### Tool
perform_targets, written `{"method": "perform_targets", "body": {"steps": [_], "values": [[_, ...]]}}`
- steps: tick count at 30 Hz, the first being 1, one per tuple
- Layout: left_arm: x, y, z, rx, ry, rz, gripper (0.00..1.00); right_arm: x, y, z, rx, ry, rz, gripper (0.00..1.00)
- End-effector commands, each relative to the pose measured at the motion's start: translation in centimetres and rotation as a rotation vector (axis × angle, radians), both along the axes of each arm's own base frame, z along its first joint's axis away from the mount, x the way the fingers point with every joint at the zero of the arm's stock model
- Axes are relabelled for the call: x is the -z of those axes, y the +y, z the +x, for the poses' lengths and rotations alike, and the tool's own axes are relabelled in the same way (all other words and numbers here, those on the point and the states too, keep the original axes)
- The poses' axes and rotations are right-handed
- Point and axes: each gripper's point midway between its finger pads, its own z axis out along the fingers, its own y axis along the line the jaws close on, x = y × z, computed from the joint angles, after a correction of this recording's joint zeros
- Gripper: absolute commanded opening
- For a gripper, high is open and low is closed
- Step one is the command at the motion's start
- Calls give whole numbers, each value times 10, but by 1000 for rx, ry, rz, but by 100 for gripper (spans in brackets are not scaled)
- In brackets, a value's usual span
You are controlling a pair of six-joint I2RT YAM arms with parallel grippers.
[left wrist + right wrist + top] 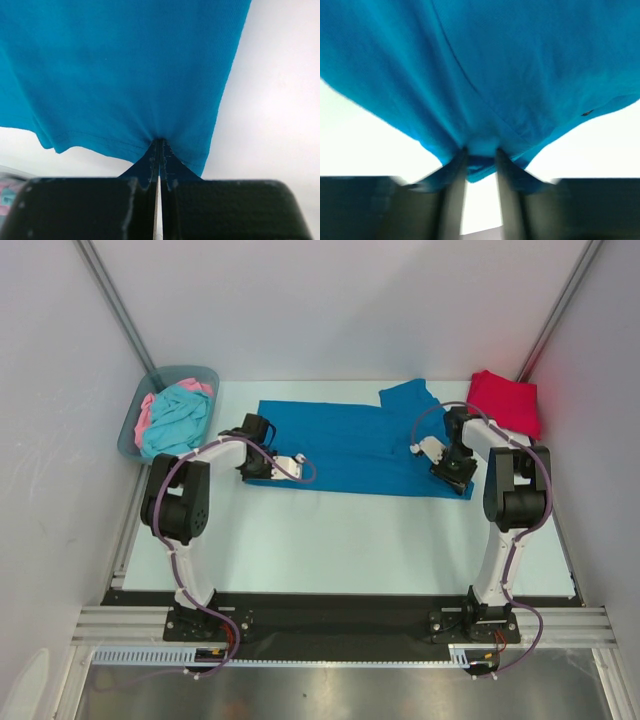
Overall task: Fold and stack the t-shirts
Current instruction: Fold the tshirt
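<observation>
Pinching the hem of the soft, limp blue t-shirt [350, 445], left claw [159, 145] is clenched; right claw [481, 155] stands parted at its edge.

I place everything from the spread shirt [350, 445], which lies flat across the middle of the table [350, 540]. My left gripper [256, 468] is at its left end, with the hem between my fingers. My right gripper [454, 476] is at its right end, by the near corner. A sleeve [408, 395] sticks out from its far edge. Behind its right end, just beside that sleeve, lies the folded shirt [505, 400]. Behind and left of its left end stands the bin [128, 435], with the heaped shirts [175, 420] in it. My arm bases [340, 625] stand in front of it, at the table's near edge.
</observation>
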Motion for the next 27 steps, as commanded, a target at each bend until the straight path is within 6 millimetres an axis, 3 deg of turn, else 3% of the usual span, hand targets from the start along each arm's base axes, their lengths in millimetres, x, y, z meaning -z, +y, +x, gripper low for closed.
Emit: {"method": "perform_targets", "body": {"steps": [1,3,5,7,9,10,11,12,13,15,16,17,19,21,22,27], "values": [[-16,21,2,-31,-32,31,0,-25,1,9,-23,-28,4,39],[-34,18,6,-30,-66,9,2,-43,11,8,-37,-47,36,46],[-63,15,8,-26,-121,-14,12,-68,21,13,-58,-84,58,50],[-97,12,12,-15,-195,-39,13,-88,35,16,-74,-114,92,53],[-119,11,14,-15,-244,-60,20,-103,52,18,-111,-156,106,55],[-126,9,14,-12,-260,-73,26,-109,59,21,-122,-180,113,56],[-137,8,13,-11,-285,-87,47,-110,69,19,-148,-186,116,56],[-138,6,11,-6,-285,-95,55,-114,74,19,-162,-204,116,56],[-139,3,8,6,-287,-108,56,-114,77,22,-173,-225,114,57],[-135,1,4,41,-304,-99,53,-111,81,15,-213,-237,94,57],[-133,0,3,60,-318,-92,47,-108,83,21,-228,-273,96,57],[-122,3,-8,100,-323,-67,45,-97,74,13,-235,-265,32,57],[-122,0,-6,156,-398,-57,45,-101,70,16,-279,-332,-1,58],[-112,-2,-18,199,-403,-58,54,-93,62,2,-307,-340,-40,63],[-109,-5,-22,203,-397,-69,57,-93,62,6,-317,-373,-47,65],[-80,-9,-37,152,-349,-121,57,-77,54,-6,-322,-393,-75,68]]}}
